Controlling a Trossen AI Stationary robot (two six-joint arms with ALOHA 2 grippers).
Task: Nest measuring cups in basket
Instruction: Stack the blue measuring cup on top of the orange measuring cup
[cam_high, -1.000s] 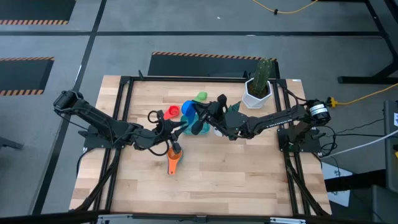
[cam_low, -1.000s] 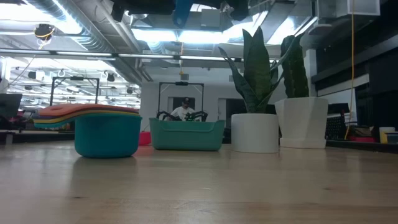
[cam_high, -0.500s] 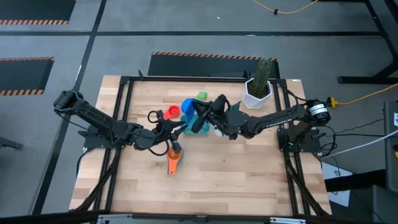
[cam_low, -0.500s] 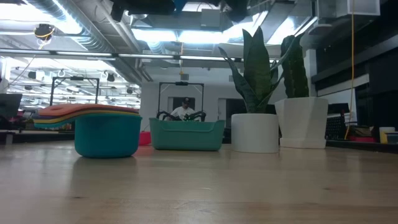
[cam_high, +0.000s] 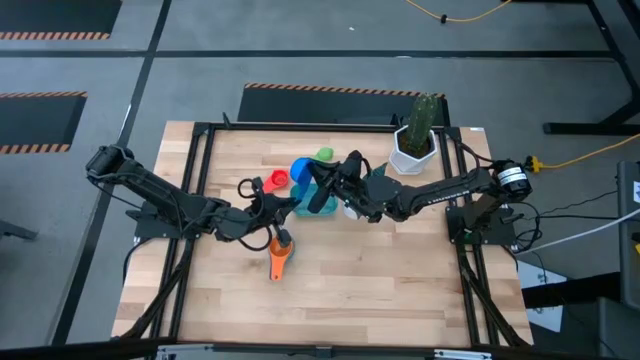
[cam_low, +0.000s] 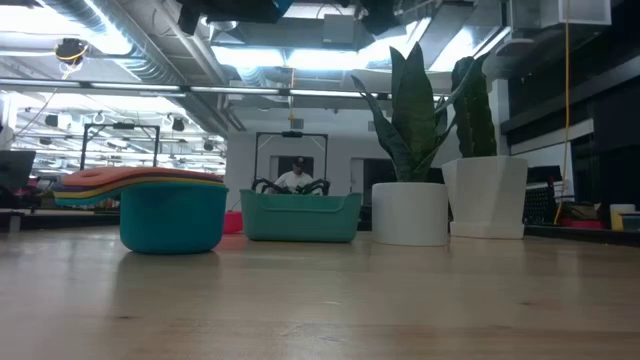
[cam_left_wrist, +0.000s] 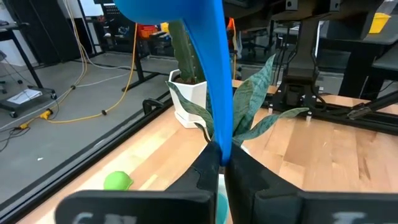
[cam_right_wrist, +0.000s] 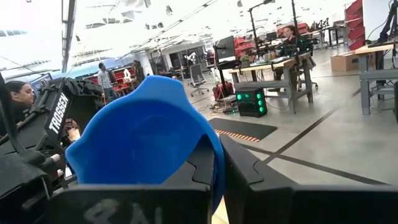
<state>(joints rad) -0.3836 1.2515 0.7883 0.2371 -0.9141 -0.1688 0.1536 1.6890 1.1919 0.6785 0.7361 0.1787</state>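
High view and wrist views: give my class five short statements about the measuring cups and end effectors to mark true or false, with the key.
1. An orange measuring cup lies on the table near the left arm. True.
2. The green measuring cup is stacked inside the orange one. False: it lies alone near the table's back.
3. The right end effector is shut on a blue measuring cup. True.
4. The left end effector hangs open and empty. False: it too pinches blue cup plastic.
5. The cactus pot is black. False: it is white.
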